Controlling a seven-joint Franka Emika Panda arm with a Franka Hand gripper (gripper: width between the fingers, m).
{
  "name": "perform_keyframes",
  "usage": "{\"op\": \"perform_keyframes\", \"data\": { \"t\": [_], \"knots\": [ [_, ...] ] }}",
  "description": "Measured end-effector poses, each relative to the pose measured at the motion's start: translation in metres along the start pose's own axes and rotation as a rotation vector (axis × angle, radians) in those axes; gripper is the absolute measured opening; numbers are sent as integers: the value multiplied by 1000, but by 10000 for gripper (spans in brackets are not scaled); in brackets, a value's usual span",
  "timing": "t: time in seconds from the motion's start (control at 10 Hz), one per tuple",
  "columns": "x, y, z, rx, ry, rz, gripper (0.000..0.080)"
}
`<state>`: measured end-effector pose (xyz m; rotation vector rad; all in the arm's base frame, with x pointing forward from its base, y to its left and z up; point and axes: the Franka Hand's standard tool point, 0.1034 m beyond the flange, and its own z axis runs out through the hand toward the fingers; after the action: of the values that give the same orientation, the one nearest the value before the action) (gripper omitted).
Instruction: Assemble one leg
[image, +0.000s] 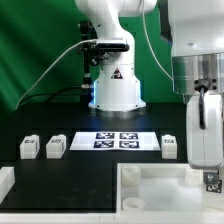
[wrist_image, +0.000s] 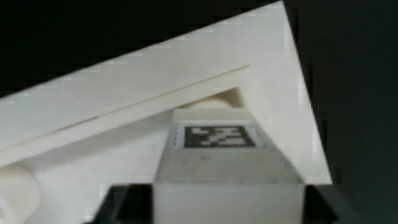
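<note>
In the wrist view my gripper (wrist_image: 222, 206) is opening around a white leg (wrist_image: 217, 165), with dark fingers (wrist_image: 132, 205) on both sides of it. The leg's marker tag (wrist_image: 217, 137) faces the camera. The leg sits over a corner of the large white tabletop part (wrist_image: 107, 130), inside its rim. In the exterior view the gripper (image: 208, 165) hangs at the right over the tabletop's (image: 150, 185) near right corner, and the leg (image: 211, 180) shows at its tip. Three more legs stand on the black table: two on the left (image: 30, 147) (image: 55, 146) and one on the right (image: 170, 147).
The marker board (image: 115, 139) lies flat in the middle of the table in front of the robot base (image: 115, 85). A white part (image: 5, 182) shows at the exterior view's lower left edge. A green backdrop stands behind.
</note>
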<state>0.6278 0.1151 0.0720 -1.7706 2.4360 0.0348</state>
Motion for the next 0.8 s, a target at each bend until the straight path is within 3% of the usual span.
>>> {"op": "perform_keyframes", "data": {
  "t": [0.2,0.3,0.4,0.8],
  "knots": [
    [0,0,1,2,1,-85,605],
    [-5,-1,3,26,-3,-215,605],
    [-9,1,2,26,-7,-353,640],
    [-7,0,2,26,2,-796,649]
  ]
}}
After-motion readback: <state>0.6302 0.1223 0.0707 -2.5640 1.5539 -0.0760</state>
